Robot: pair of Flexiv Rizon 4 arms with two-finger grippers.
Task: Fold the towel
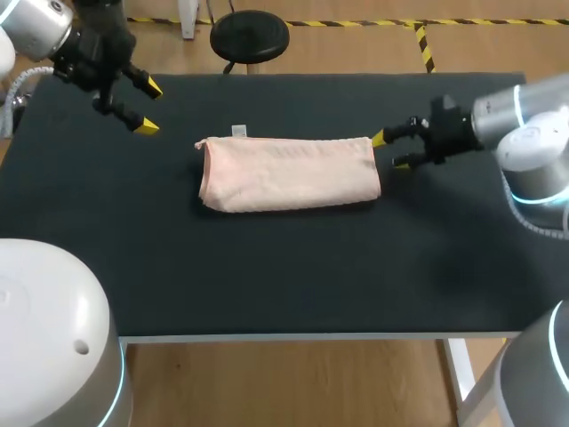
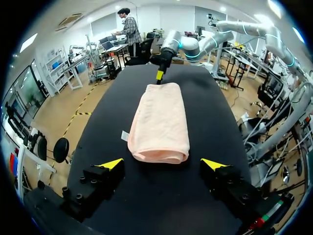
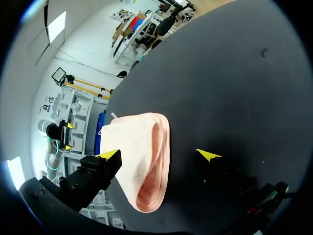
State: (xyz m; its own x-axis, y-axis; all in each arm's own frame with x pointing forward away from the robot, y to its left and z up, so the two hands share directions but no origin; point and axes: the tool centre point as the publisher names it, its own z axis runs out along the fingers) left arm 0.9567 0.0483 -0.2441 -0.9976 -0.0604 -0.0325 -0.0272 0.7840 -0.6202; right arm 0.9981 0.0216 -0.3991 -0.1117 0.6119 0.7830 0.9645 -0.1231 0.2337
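The peach towel [image 1: 289,173], already doubled into a long band, lies mid-table. The right gripper [image 1: 389,151] sits released at its 3 o'clock end; to fold well it should probably pinch both layers at that edge. The left gripper [image 1: 149,107] hovers released at 10 o'clock, well apart, over the black table [image 1: 267,276]

A matte black table [image 1: 267,276] on white legs.

One towel [image 1: 289,173], one table [image 1: 267,276]
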